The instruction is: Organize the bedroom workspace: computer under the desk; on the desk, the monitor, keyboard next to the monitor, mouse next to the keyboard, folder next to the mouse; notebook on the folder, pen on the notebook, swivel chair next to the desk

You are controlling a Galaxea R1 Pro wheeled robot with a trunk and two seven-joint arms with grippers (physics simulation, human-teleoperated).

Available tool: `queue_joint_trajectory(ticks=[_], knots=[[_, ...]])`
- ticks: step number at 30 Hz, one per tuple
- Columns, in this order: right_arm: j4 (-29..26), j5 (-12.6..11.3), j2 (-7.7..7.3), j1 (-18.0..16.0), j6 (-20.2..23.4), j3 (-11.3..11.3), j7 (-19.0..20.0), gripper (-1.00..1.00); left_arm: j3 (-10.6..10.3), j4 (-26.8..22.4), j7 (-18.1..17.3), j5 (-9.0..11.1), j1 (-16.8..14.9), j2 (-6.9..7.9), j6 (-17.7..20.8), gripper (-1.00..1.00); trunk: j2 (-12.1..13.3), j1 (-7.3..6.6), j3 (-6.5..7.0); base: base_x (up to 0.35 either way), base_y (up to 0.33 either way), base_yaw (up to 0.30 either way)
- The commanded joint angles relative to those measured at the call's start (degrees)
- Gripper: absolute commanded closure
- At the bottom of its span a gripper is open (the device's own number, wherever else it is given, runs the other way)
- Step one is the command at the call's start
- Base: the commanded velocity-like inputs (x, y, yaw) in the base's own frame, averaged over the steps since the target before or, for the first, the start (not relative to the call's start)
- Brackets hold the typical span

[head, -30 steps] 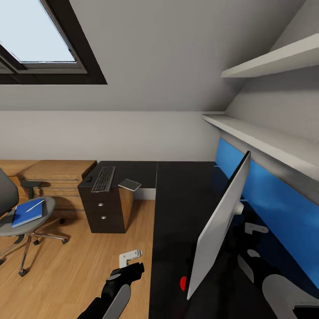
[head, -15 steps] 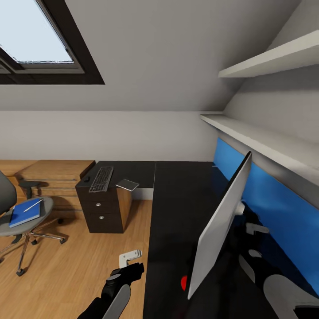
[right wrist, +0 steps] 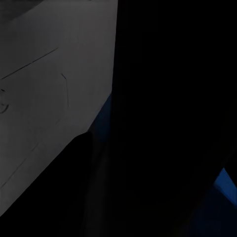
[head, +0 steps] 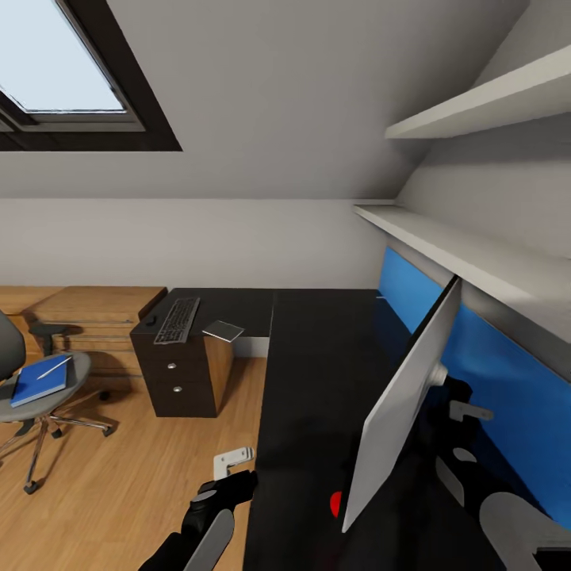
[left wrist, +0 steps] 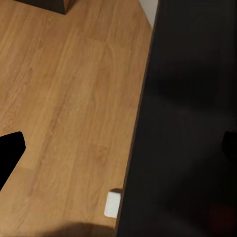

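Two dark fingertips of the left gripper [left wrist: 118,148] stand far apart in the left wrist view, one [left wrist: 10,153] over the wooden floor [left wrist: 69,98], the other [left wrist: 230,144] over the glossy black desk [left wrist: 192,98]; nothing lies between them and they touch nothing. From the head camera that gripper [head: 235,469] hangs low beside the desk [head: 317,365] edge. How far the right gripper is closed I cannot tell: its wrist view is mostly dark, with a pale grey surface and slivers of blue. The monitor [head: 404,396] is held by the right gripper over the desk, seen nearly edge-on, silver-white back toward the robot, just in front of the blue wall panel [head: 492,373]. On the far wing of the desk, above the drawer unit [head: 181,373], lie the keyboard [head: 177,319], the small black mouse [head: 151,320] just beside it, and a flat grey notebook [head: 223,331] near its other side. Well apart on the floor sits the swivel chair [head: 24,396], bearing the blue folder [head: 40,382] with the white pen [head: 54,367] on top
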Motion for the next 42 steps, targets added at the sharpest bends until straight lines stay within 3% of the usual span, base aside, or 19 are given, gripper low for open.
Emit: queue_joint_trajectory(ticks=[1,32,42], knots=[[2.13,2.95,-1.05,0.00,-0.75,1.05,-0.26,1.00,-0.07,-0.10,0.47,0.40,-0.05,0.01,0.13,-1.00,-0.07,0.03,-0.12,0.000,-0.051,0.000],[2.14,2.95,-0.96,0.00,-0.77,1.11,-0.26,1.00,-0.23,0.74,0.43,0.40,-0.05,0.01,0.10,-1.00,-0.07,0.03,-0.12,0.038,-0.003,0.000],[2.14,3.01,-0.96,0.00,-0.82,1.18,-0.26,1.00,-0.96,1.11,0.44,0.48,-0.05,0.01,-1.65,-1.00,-0.07,0.03,-0.12,0.003,0.000,0.000]])
